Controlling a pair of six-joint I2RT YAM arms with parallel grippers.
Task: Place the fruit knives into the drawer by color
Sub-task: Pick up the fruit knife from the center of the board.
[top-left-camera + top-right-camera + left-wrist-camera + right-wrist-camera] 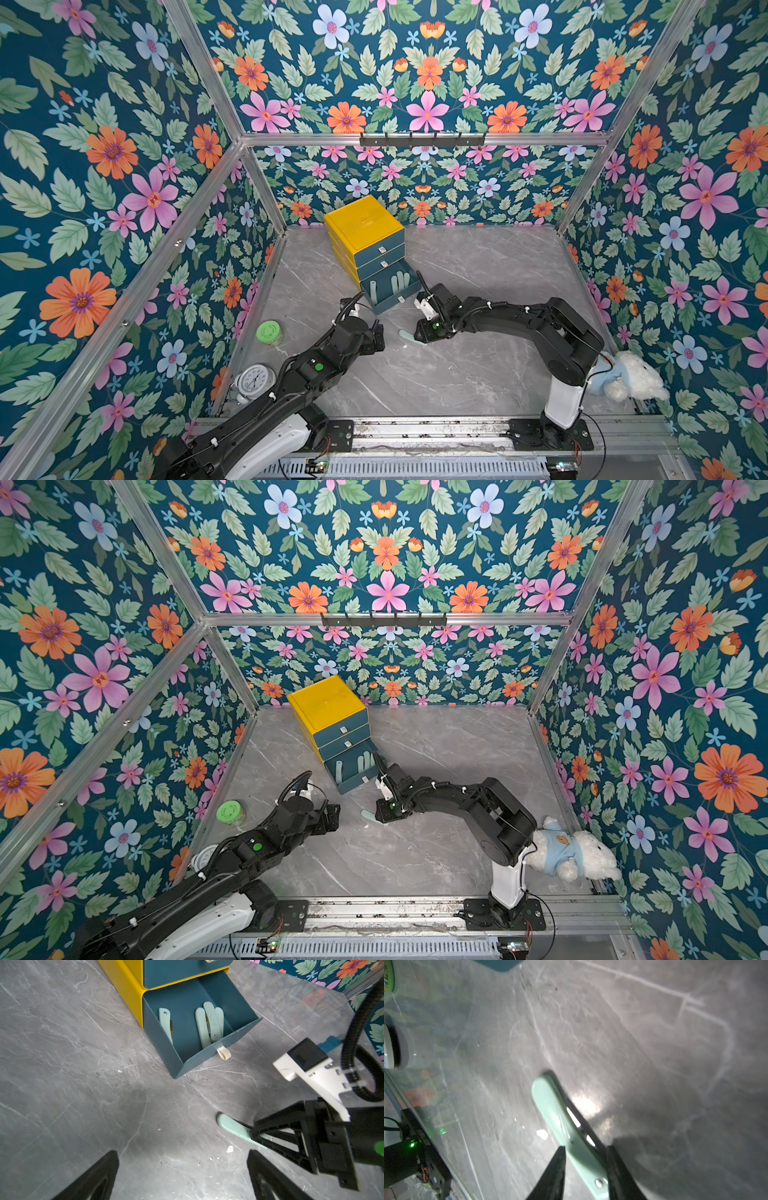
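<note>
Our right gripper (586, 1148) has its jaws drawn narrow on the rivet end of a mint knife (550, 1101), low at the table just in front of the open bottom drawer (185, 1007), where four mint knives (208, 1022) lie. Our left gripper (182, 1176) hangs wide open and empty near that drawer. We should lift it level, clear the drawer's front wall, then lower it among its fellows before letting go.

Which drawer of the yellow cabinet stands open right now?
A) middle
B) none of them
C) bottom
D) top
C: the bottom drawer is pulled out toward the arms, with pale mint knives lying inside it.
</note>
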